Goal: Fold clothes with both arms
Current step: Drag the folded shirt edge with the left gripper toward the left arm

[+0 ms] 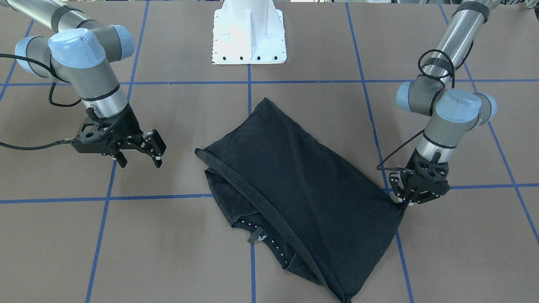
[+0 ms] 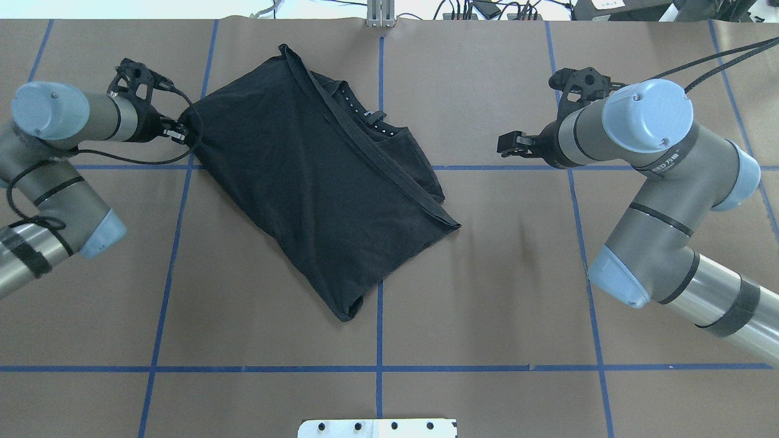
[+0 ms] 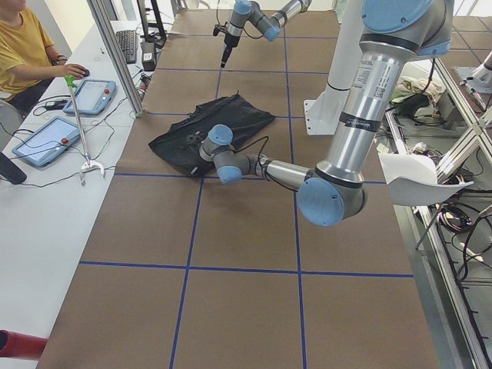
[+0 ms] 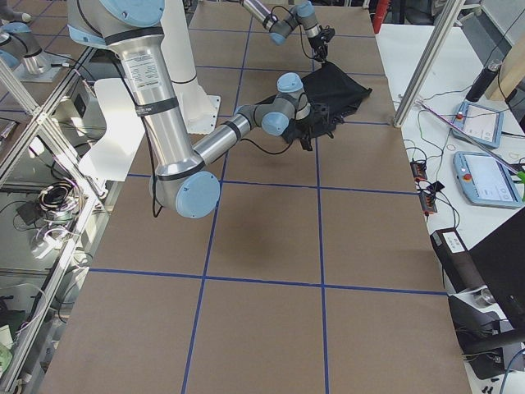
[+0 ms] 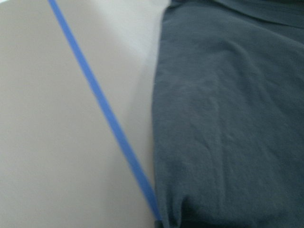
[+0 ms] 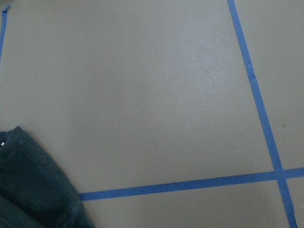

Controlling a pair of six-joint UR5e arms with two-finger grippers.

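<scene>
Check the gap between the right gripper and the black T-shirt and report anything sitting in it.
Nothing visible does. Between the open right gripper and the nearest edge of the T-shirt lies only bare brown table with blue tape lines.

Brown table (image 2: 487, 274), blue tape grid (image 2: 379, 340), white side desk (image 3: 31, 246), aluminium posts (image 3: 115, 54)

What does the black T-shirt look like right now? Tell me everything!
The black T-shirt looks like soft cotton, plain side up. It lies folded over and slanted on the brown table, mostly flat. A thick stitched edge runs across it, with a little label peeking out beside it. The left gripper pinches one corner; the right gripper hangs open nearby, not touching.
</scene>
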